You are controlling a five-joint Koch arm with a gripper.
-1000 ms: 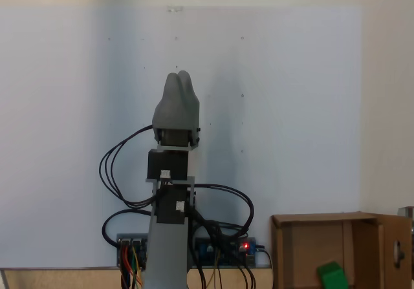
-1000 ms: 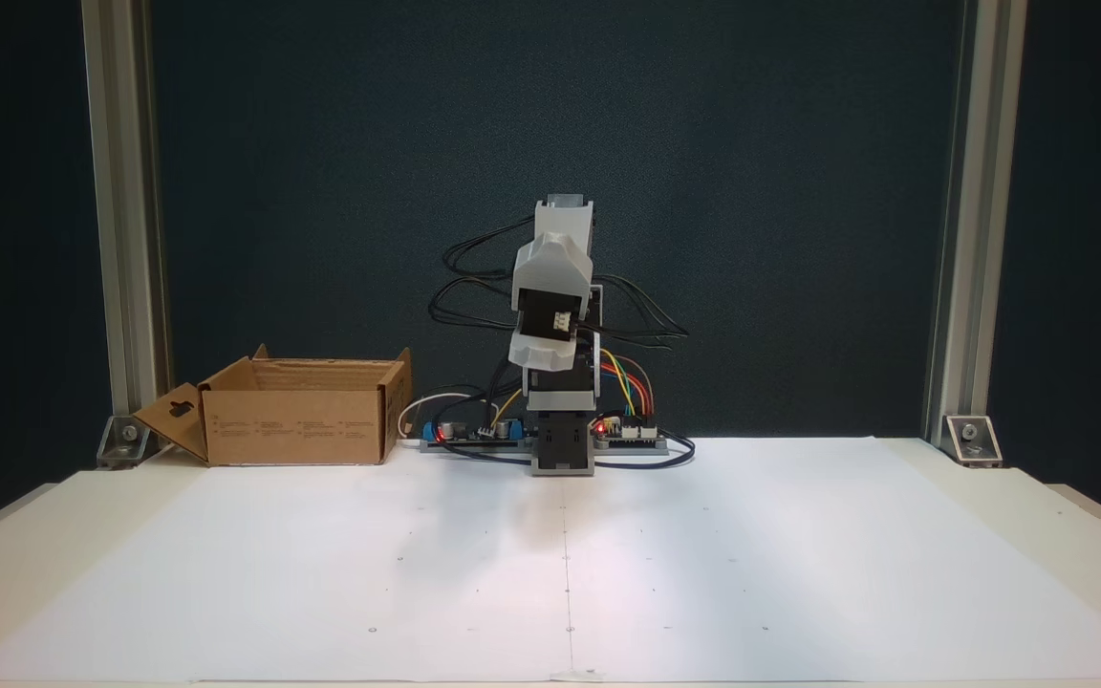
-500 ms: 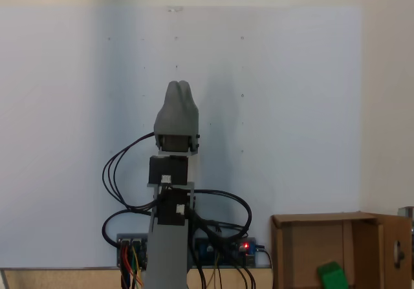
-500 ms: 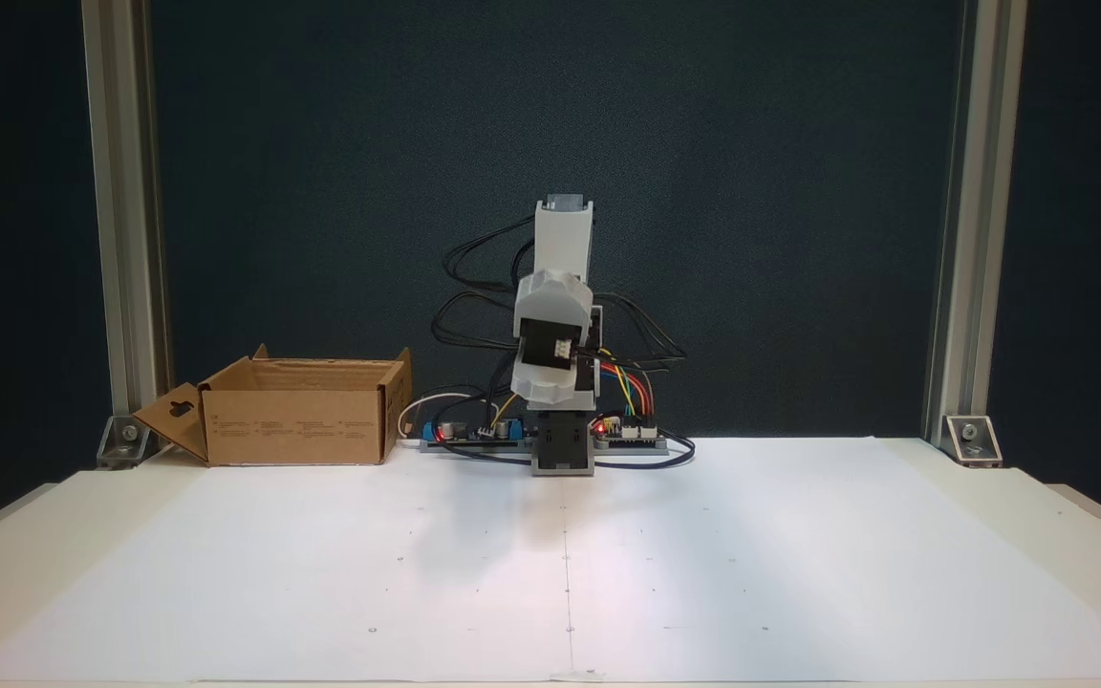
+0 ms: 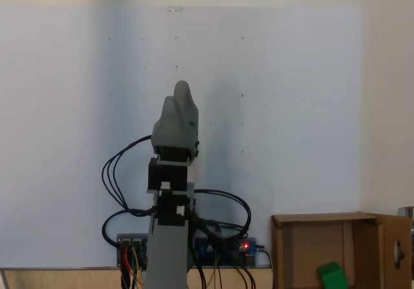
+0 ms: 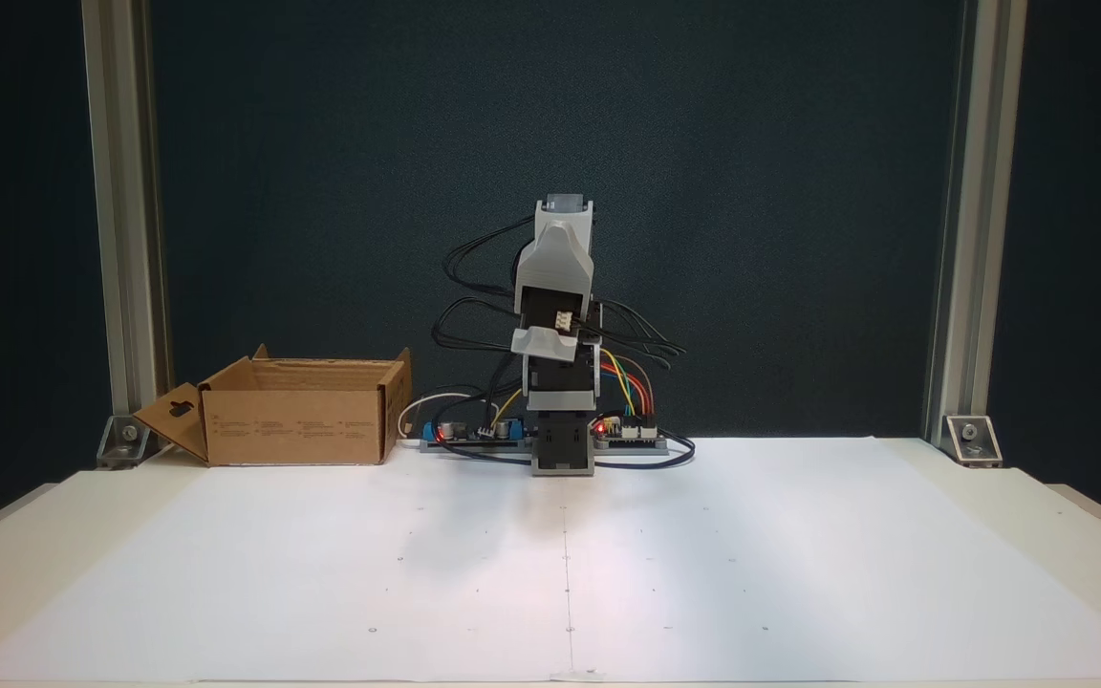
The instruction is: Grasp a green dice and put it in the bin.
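Fixed views supply both pictures. One of them looks down on the pale blue sheet [image 5: 278,95] that covers the counter. The grey arm [image 5: 169,237] rises from the bottom edge, left of centre, and ends in the end effector [image 5: 177,101] near the middle of the frame. Two rounded tips show there, one slightly behind the other, with a small notch between them; nothing is gripped, and whether the jaws are parted or pressed together cannot be told. The bin [image 5: 343,247] sits in the lower right corner with its side flap folded outward. The green dice [image 5: 333,276] lies inside it on the floor, close to the bottom edge of the frame. Black cables loop left and right of the arm, and a red light glows on the board at its foot.

From the front, the other camera puts the folded arm [image 6: 558,325] at the centre against a dark backdrop, on a white counter [image 6: 799,573]. The bin [image 6: 294,422] stands at centre left, beside the arm's base but apart from it. Its walls hide what is inside.
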